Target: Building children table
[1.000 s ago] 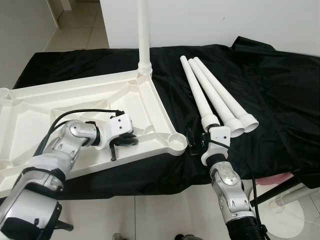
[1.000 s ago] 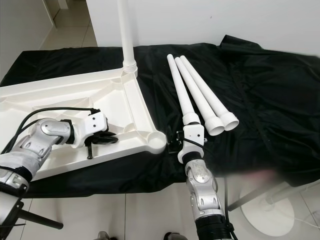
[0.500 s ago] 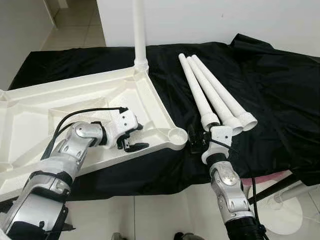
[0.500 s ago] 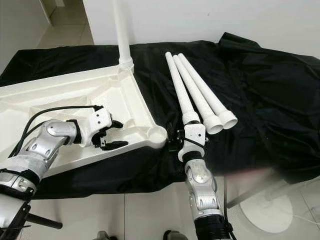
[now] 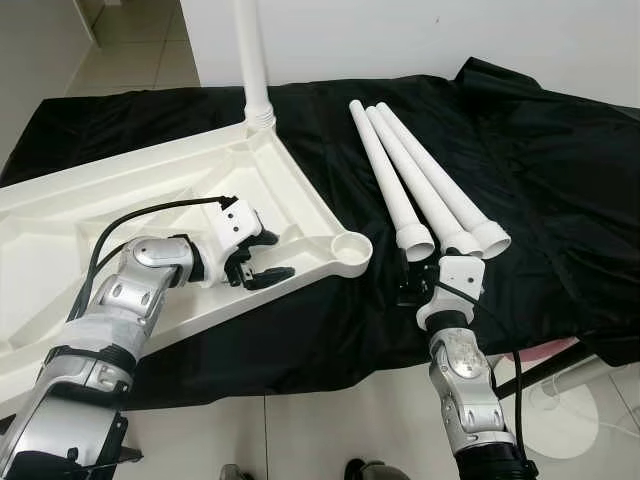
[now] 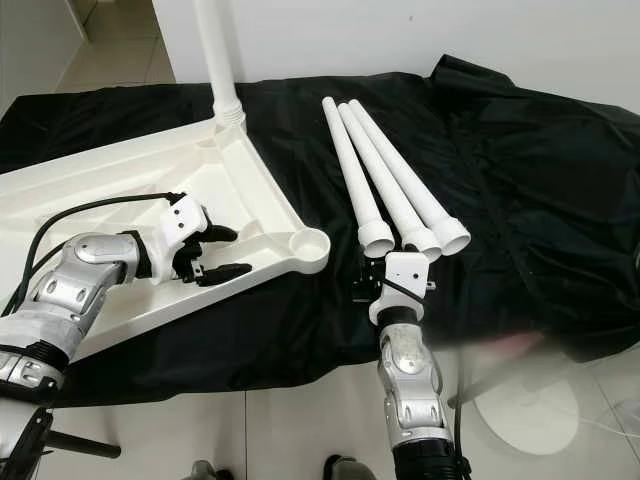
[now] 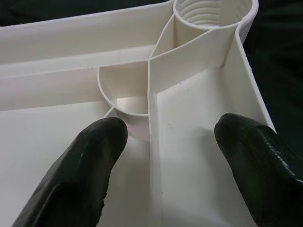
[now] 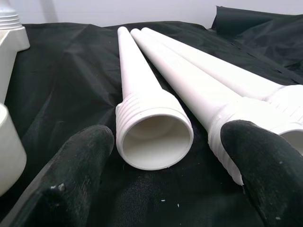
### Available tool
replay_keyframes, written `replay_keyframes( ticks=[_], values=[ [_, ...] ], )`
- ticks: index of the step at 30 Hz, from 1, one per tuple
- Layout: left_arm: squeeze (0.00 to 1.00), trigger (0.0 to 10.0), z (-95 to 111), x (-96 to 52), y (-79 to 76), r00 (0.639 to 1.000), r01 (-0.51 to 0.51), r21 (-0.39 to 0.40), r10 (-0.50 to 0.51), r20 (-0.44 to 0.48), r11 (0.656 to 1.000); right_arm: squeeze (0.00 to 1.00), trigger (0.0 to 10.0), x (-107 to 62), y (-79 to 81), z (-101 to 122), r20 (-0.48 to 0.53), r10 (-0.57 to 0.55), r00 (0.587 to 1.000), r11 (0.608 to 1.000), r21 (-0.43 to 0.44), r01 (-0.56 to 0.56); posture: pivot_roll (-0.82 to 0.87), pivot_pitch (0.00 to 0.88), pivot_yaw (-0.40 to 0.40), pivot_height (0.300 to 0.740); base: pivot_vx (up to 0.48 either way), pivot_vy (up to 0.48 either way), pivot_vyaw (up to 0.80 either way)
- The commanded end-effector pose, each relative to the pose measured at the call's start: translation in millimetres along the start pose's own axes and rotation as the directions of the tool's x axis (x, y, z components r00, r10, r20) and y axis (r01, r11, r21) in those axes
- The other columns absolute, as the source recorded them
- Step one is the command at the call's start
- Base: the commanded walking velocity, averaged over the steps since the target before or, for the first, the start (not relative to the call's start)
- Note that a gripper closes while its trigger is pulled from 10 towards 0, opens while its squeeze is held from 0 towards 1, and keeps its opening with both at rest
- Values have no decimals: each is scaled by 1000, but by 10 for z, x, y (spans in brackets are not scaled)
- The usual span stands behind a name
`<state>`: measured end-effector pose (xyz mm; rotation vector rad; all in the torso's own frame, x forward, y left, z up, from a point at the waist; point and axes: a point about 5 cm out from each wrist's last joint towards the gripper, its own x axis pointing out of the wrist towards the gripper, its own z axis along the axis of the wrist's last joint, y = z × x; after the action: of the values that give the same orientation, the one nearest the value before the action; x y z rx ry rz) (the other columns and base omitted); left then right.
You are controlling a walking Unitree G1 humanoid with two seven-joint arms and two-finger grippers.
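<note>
Compared with a second ago, now showing the left pincer turned a little, still tilted down over the upturned white tabletop, aiming toward the open corner socket, with its black fingers spread wide on either side of an inner rib and gripping nothing. Resting just inside the long rim near that corner, with the tabletop lying underside up on the black cloth over the desk. Also showing the right pincer drawn back slightly: earlier almost against the threaded end of the nearest leg, now sitting just short of it, its fingers parted wide and empty, the mouth of the nearest leg lined up between them without touching. Lying side by side on the cloth to the right of the tabletop, three loose white legs, fanned slightly apart, wide threaded ends toward the robot. Standing upright in the far corner of the tabletop, a fourth leg, its top running out of the picture. Shifting of the whole scene between frames coming partly from the camera moving, so the small drift of the tabletop not being certain. Running out of view at the left, the tabletop's far-left end. Hard to make out against the dark cloth, the right pincer's fingertips in the head views. At the lower right, a pale round base on the floor, partly hidden behind a blurred pink patch.
</note>
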<state>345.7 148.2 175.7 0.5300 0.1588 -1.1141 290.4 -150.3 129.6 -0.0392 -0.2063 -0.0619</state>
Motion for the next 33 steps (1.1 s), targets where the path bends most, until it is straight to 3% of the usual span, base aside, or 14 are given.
replay_keyframes(
  ticks=[1, 6, 15, 19, 24, 27, 33],
  values=[
    [0, 10000, 30, -32, 75, 992, -117, 29, 118, -40, 993, 0, 10000, 5, 26, -21, -9, 11, 1000, 1000, -2, -11, -83, 109, 13, 740, 0, 0, 0],
    [0, 10000, -73, 88, 38, 973, -186, -66, 174, -150, 980, 0, 10000, 39, 24, 7, 1, 11, 1000, 1000, -4, -11, -85, 109, 16, 740, 0, 0, 0],
    [0, 10000, -163, 149, 39, 935, -267, -110, 230, -269, 957, 0, 10000, 56, 14, 16, 3, 7, 1000, 1000, -10, -7, -84, 112, 19, 740, 0, 0, 0],
    [0, 10000, -197, 137, 74, 906, -308, -80, 266, -328, 948, 0, 10000, 64, 24, 18, 3, 5, 1000, 1000, -9, -5, -81, 113, 24, 740, 0, 0, 0],
    [0, 10000, -221, 55, 160, 851, -358, 13, 332, -406, 934, 0, 10000, 73, 49, 22, 5, 7, 1000, 1000, -7, -7, -84, 117, 29, 740, 0, 0, 0],
    [0, 10000, -215, 34, 181, 844, -367, 25, 344, -412, 930, 0, 10000, 74, 50, 23, 5, 7, 1000, 1000, -7, -7, -84, 117, 29, 740, 0, 0, 0],
    [0, 10000, -84, -156, 325, 837, -376, 50, 362, -410, 925, 0, 10000, 53, 26, 14, 2, -3, 1000, 1000, -9, 3, -87, 124, 32, 740, 0, 0, 0]
  ],
)
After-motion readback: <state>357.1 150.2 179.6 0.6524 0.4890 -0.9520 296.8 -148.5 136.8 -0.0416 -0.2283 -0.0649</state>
